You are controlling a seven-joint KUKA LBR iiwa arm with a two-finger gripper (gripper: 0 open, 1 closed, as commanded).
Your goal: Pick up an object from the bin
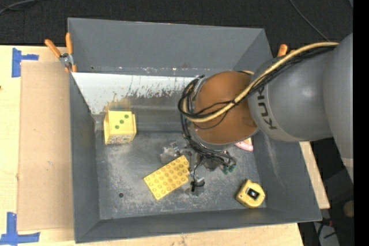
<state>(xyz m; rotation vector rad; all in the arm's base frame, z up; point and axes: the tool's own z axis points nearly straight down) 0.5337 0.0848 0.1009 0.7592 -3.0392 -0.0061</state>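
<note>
- One yellow dice [119,127] with green dots is sitting well off to the left of the gripper [196,182] and farther back, near the back wall of the grey bin [173,55]. It is looking blocky and likely light, with flat sides that are easy to pinch. It is showing dots but no words.
- Just to the left of the gripper, a flat yellow plate [164,178] with rows of little bumps is lying on the bin floor, turned at a slant. Its right edge is sitting right at the gripper, touching or almost touching; I cannot tell which. It is the nearest thing, so I am guessing it is the one to pick.
- That plate is looking thin, hard and light, like smooth plastic. Lying flat is making it tricky, so I am thinking the best hold is on the thin edge beside the gripper. It may slip or tip.
- Behind the gripper and a bit left, a small grey see-through bit [170,152] is lying.
- Hanging low under the round orange cover [222,109], the gripper is not letting me tell if it is wide or narrow.
- Right of the gripper and behind it, a pink thing [245,146] is peeking out.
- Right of the gripper and nearer the front, a yellow and black tape measure [250,194] is lying, looking chunky and heavier.
- Far right, the grey arm [305,101] is showing the letters "KUK" [267,109].
</note>
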